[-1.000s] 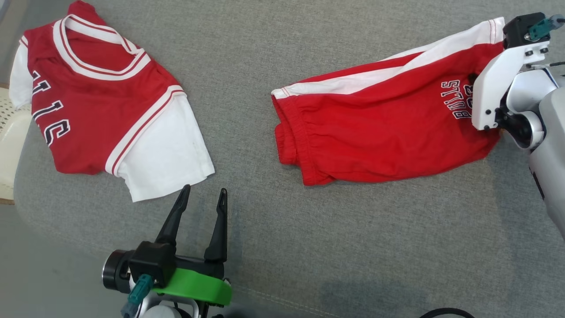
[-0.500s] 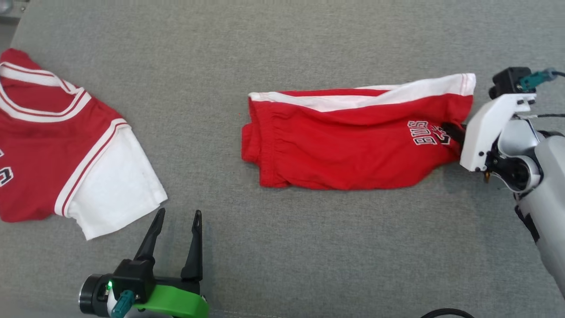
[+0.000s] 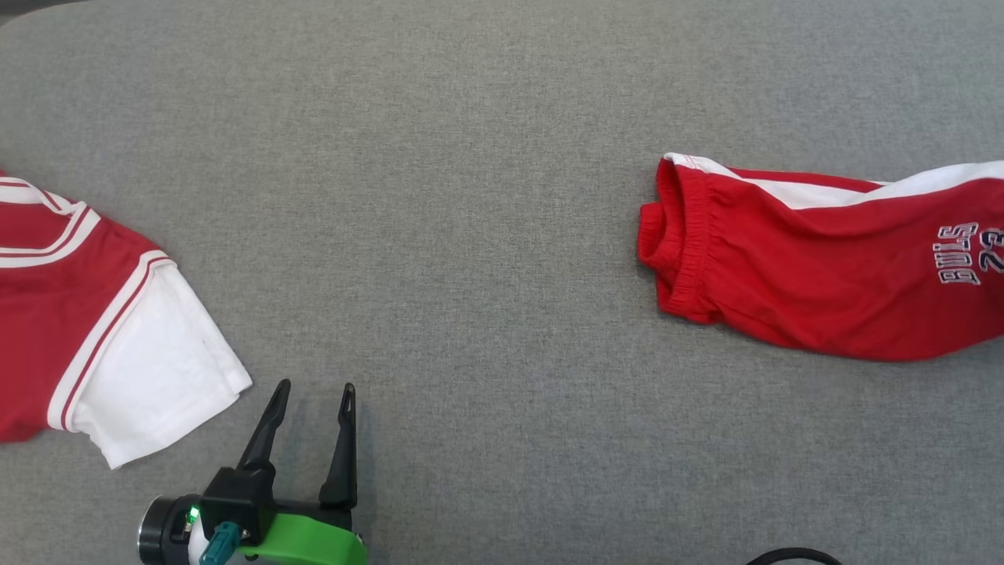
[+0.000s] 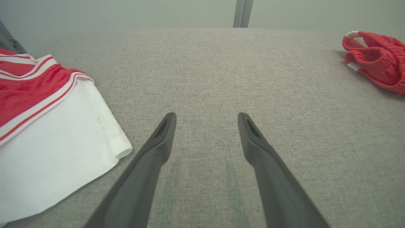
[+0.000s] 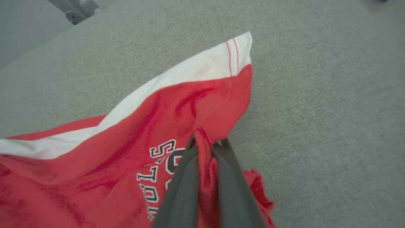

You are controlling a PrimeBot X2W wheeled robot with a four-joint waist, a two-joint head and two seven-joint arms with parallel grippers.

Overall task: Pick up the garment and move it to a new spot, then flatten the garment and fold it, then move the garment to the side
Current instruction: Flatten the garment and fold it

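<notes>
My right claw (image 5: 207,144) is clenched on a pinch of red cloth at the leg end of the shorts (image 5: 126,136), just beside the lettering. From there the shorts stretch away along their long axis, left to right across the head view. They lie on the grey cushion (image 3: 486,235) with the waistband (image 3: 681,235) pointing toward the middle. My left claw (image 3: 314,384) is spread and empty near the jersey (image 3: 47,329) sleeve, well apart from the shorts. I judge any drag would run along that axis, and the right arm is the nearer one.
</notes>
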